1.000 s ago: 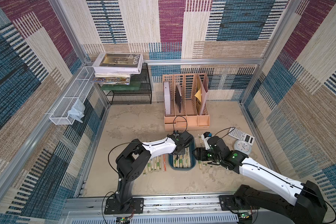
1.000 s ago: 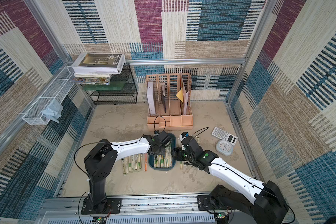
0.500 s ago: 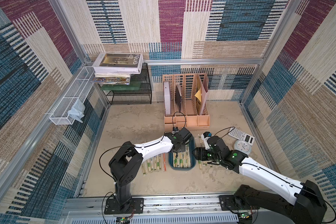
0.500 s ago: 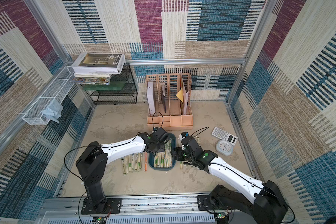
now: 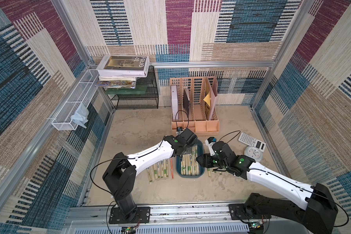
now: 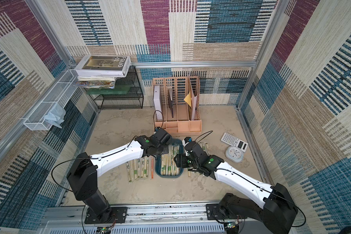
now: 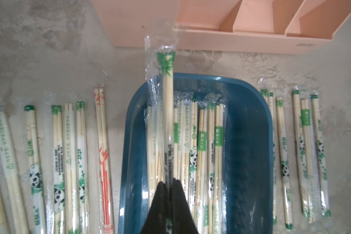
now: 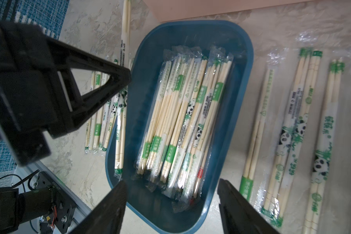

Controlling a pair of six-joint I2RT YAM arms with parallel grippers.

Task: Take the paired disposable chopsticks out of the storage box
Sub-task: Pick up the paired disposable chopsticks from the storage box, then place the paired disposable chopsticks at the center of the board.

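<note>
Raise the left gripper (image 7: 170, 182) straight up, fingers pinched narrow on one wrapped pair (image 7: 168, 95) held over the stack, green-printed tip pointing toward the peach file organizer (image 7: 237, 38). Keep that pinch firm against likely slipping of the slick clear wrapper, and clear the rim of the storage box (image 7: 249, 125) along the whole length before swinging sideways, to avoid dragging neighbours out or catching the organizer's front lip. Look for the rest of the paired disposable chopsticks (image 8: 182, 113) stacked lengthwise in the box, near the middle of the bench (image 5: 142, 129) and just in front of the organizer; note also a left row (image 5: 160, 170) laid out toward the bench's left edge and a right row (image 8: 292, 121) toward its right edge. Carry the held pair to the left row and set it down flat, parallel to and just beside the orange-red pair (image 7: 101, 154) nearest the box, not across it. Leave the right gripper (image 8: 171, 183) out of the way, fingers spread wide and empty, close over the box's right side. Mind the nearness of both wrists above the box; take turns rather than reaching in together
</note>
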